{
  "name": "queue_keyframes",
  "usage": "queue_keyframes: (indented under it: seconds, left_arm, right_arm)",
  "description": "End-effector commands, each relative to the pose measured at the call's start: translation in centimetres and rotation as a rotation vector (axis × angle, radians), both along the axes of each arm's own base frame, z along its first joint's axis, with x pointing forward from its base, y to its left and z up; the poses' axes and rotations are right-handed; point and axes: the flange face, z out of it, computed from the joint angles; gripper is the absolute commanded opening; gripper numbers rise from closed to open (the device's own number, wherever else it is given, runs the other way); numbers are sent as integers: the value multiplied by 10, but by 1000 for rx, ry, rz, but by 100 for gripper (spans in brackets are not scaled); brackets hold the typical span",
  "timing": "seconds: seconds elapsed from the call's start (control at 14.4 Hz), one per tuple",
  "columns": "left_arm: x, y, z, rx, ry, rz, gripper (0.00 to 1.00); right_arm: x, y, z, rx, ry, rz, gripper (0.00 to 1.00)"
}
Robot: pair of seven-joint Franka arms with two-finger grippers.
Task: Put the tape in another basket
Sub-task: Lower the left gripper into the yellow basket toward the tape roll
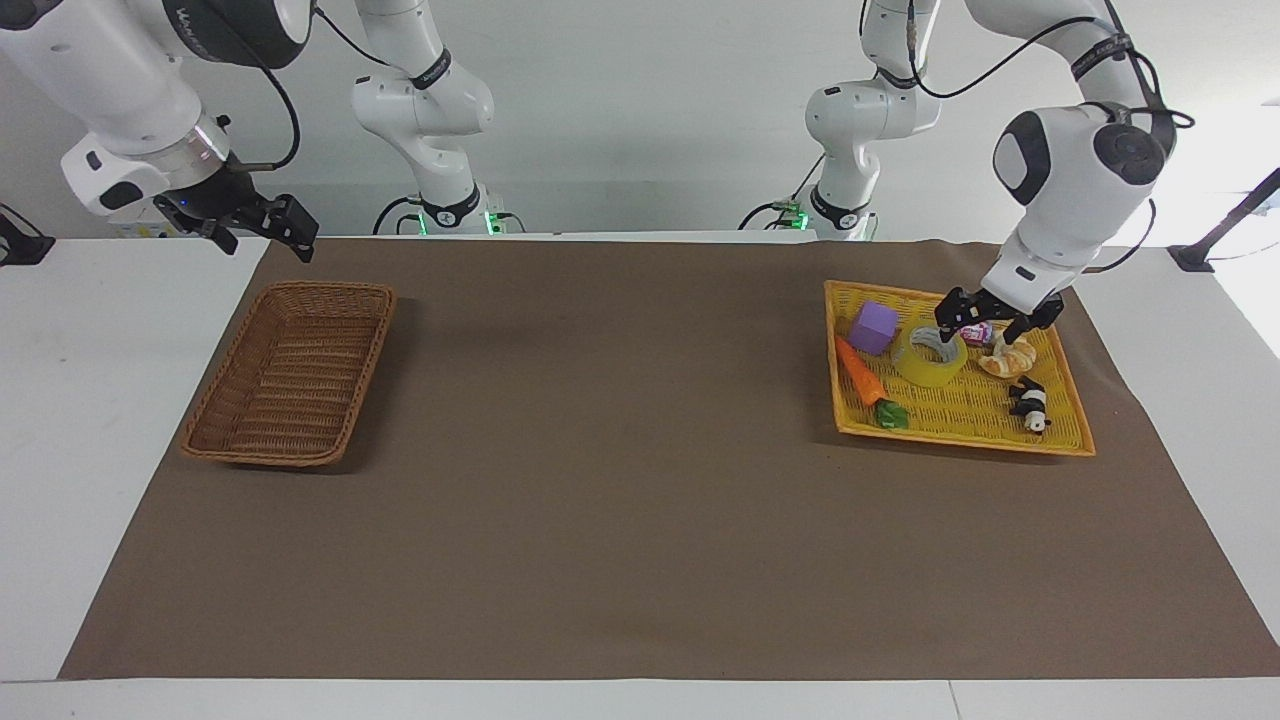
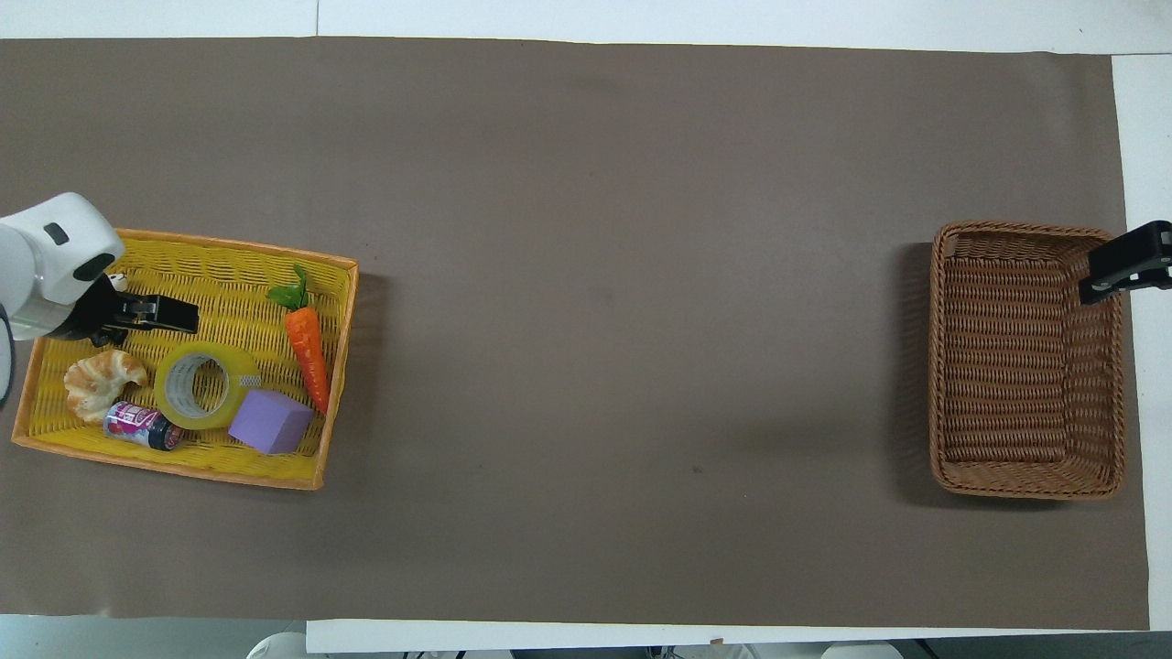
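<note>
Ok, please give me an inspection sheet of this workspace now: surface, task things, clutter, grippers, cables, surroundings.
Surface: brown mat on white table.
Job's things: tape lies in yellow tray; wicker basket holds nothing.
Clutter: purple cube, carrot, croissant, small can, panda figure, all in tray.
Grippers: left gripper open, still well above tray; right gripper open, waiting above the basket's end.
Cables: black cables on arms.
Surroundings: white wall.
</note>
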Motion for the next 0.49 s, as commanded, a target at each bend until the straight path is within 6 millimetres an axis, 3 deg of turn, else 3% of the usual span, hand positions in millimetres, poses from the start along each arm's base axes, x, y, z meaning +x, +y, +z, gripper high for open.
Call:
queue_keyframes:
  seconds: [0.0,0.42]
  left_arm:
    - [-2,26,-20,9,-19,36,100]
    - [-21,43,-58,2,6,-12,99]
  right_arm:
    - [-7,-1,1,9,-6,19,99]
    - [-7,-1,1,9,-6,19,99]
